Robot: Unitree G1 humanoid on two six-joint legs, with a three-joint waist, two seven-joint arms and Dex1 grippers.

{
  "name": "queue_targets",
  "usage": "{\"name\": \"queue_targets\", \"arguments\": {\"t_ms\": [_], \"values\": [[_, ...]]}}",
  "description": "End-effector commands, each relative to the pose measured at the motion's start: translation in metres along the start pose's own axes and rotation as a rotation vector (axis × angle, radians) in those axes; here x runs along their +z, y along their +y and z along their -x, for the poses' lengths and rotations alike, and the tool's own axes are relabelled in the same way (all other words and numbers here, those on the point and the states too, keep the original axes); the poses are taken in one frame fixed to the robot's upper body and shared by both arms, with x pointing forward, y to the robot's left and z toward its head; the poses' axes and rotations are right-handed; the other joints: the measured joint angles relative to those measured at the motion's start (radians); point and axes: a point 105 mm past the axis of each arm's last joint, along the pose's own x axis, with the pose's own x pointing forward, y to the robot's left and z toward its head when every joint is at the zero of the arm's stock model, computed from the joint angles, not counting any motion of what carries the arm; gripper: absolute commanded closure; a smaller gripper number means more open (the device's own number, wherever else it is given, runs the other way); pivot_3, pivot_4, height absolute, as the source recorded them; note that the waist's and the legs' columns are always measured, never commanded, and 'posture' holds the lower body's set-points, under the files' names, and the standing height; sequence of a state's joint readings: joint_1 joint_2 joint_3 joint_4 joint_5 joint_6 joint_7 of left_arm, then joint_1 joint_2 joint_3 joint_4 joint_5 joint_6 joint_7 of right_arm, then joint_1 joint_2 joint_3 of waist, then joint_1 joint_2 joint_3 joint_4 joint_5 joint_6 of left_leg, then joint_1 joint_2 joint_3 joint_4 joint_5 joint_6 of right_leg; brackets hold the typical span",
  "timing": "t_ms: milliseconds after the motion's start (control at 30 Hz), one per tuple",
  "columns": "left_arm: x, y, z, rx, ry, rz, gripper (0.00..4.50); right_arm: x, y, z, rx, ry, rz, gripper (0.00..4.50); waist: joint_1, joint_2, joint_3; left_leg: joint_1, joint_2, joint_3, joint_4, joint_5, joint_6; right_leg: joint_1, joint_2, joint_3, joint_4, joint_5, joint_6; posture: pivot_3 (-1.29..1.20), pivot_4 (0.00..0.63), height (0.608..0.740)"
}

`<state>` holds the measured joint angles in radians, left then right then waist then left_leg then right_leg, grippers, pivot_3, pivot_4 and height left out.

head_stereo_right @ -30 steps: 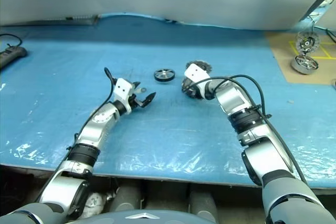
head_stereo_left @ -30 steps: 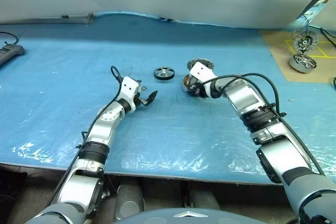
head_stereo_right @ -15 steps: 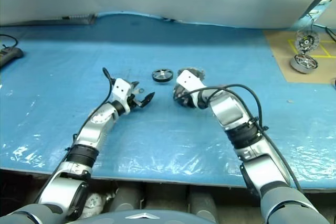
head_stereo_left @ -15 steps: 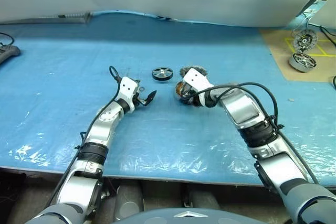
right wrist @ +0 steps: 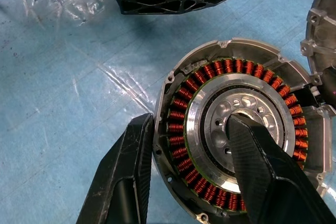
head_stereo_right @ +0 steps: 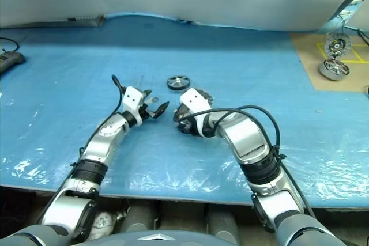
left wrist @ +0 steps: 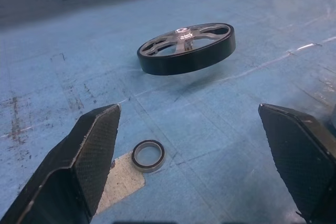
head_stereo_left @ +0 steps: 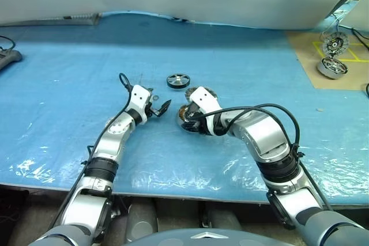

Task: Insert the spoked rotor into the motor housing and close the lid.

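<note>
Rotor pickup is what your coming move is turning on, and the left gripper is the nearer one for it. You are holding that gripper level and wide open, empty, with the spoked rotor lying flat on the blue tabletop just beyond its fingertips and slightly toward your right side. In the left wrist view the spoked rotor is sitting straight ahead between the 2 spread fingers, a little way off and touching neither, its flat face up and its axle pointing upward, so I judge a short forward reach would be bringing the rim between the jaws. A small ring is lying on the tabletop closer in, and you may need to be avoiding it.

Your right gripper is gripping the motor housing by its wall, 1 finger outside the rim and 1 inside on the silver centre, with the copper windings facing up. The motor housing is sitting near the left gripper, on the near side of the rotor. The lid is lying open beside the housing, so the cavity is looking free for the rotor.
</note>
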<state>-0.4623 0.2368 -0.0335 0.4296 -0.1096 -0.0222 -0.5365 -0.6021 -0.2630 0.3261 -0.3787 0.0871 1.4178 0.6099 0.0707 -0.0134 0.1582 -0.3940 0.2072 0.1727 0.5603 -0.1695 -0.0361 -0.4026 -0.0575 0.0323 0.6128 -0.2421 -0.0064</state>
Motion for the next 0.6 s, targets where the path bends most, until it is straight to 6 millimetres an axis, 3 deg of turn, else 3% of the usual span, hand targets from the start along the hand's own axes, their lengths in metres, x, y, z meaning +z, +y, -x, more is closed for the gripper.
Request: {"name": "queue_targets", "arguments": {"t_ms": [33, 233, 433, 600], "values": [[0.011, 0.003, 0.002, 0.002, -0.034, -0.029, 0.0, -0.001, 0.007, -0.002, 0.027, -0.001, -0.018, 1.93, 0.0, 0.0, 0.0, 0.0, 0.0, 0.0, 0.0, 0.0, 0.0, 0.0, 0.0, 0.0, 0.0, 0.0, 0.0, 0.0, 0.15, 0.74], [0.01, 0.003, 0.001, 0.002, -0.033, -0.029, 0.0, 0.016, 0.011, 0.01, 0.042, -0.04, -0.038, 0.02, 0.005, 0.001, 0.001, -0.001, -0.001, -0.001, 0.0, 0.0, 0.0, 0.0, -0.001, 0.0, -0.001, 0.0, 0.0, 0.0, 0.15, 0.74], [0.009, 0.0, -0.001, -0.003, -0.034, -0.023, 0.0, 0.028, 0.019, 0.027, 0.091, -0.082, -0.039, 0.02, 0.012, 0.002, 0.001, -0.002, -0.001, -0.001, -0.001, 0.0, 0.0, -0.001, 0.0, -0.001, -0.002, 0.0, 0.001, 0.0, 0.15, 0.74], [0.009, -0.001, -0.001, -0.01, -0.034, -0.02, 0.0, 0.025, 0.02, 0.041, 0.141, -0.111, -0.035, 0.02, 0.023, 0.002, 0.001, -0.002, -0.001, -0.001, -0.002, 0.0, 0.0, 0.0, 0.0, -0.001, -0.003, 0.0, 0.001, 0.0, 0.15, 0.74]]}}
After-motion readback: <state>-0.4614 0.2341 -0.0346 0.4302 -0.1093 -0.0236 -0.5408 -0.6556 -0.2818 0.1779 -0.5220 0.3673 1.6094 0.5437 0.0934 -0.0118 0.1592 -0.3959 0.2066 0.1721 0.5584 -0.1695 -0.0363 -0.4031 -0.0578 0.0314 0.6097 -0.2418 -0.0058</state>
